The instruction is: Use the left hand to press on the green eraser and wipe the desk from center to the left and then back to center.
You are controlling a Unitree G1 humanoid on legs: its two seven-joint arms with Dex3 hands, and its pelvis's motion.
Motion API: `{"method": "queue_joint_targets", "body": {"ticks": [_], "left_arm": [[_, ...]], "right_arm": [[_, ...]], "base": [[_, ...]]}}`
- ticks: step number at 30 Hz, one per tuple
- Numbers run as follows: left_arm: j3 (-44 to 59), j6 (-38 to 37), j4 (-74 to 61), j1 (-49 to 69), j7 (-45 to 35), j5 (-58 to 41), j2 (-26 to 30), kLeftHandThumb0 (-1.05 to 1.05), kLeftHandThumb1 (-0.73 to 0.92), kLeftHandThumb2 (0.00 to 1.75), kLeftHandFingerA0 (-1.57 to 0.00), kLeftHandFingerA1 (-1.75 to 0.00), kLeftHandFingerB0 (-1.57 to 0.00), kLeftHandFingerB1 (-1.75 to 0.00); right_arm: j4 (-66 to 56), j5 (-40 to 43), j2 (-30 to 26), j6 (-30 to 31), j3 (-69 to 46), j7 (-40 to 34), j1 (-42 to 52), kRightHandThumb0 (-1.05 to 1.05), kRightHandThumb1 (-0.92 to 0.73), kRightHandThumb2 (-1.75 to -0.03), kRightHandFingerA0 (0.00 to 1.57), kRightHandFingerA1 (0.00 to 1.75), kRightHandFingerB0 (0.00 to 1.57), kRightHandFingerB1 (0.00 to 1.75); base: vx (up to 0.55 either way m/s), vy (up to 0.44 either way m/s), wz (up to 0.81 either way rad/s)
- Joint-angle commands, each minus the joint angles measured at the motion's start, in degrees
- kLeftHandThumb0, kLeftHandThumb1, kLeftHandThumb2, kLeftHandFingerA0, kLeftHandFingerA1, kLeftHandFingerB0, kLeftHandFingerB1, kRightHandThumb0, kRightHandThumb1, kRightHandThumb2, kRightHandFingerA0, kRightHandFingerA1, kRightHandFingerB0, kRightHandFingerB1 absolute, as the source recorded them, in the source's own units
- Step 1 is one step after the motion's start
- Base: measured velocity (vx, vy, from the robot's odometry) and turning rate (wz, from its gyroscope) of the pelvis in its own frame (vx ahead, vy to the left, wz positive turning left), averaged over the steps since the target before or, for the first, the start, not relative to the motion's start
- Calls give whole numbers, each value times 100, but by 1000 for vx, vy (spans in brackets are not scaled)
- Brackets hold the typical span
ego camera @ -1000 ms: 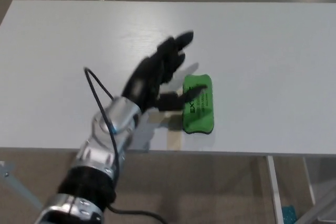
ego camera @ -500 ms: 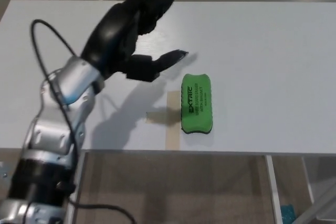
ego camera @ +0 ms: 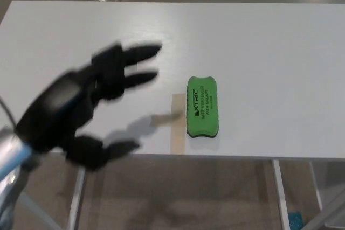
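Green eraser (ego camera: 202,106) lies flat near the front edge of the white worktop (ego camera: 259,41), about mid-width, its long side running front to back, beside a tan strip (ego camera: 177,124). It is a rounded block with black lettering on its smooth top. The left hand (ego camera: 89,109) hovers blurred to its left, fingers (ego camera: 141,52) spread, holding nothing. To wipe well, the palm should settle squarely on top and press evenly before sliding left.

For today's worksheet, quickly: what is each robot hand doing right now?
Left robot hand: open, holding nothing, apart from the green eraser.
Right robot hand: not in view.
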Motion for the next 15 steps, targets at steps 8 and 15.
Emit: {"method": "queue_joint_targets", "body": {"ticks": [8,15], "left_arm": [[504,-163,842,2856,-1066,-904,-141,-60,54,57,-48,-38,-28,-32],[660,-335,3924,1948,362,65,-699,-60,53,57,-47,-40,-31,-32]], "right_arm": [[100,-24,-7,102,75,0,320,-33,-76,-62,55,51,69,52],[113,-41,-26,83,101,-42,242,-33,-75,-63,53,52,68,54]], "base": [[0,0,0],[0,0,0]]}}
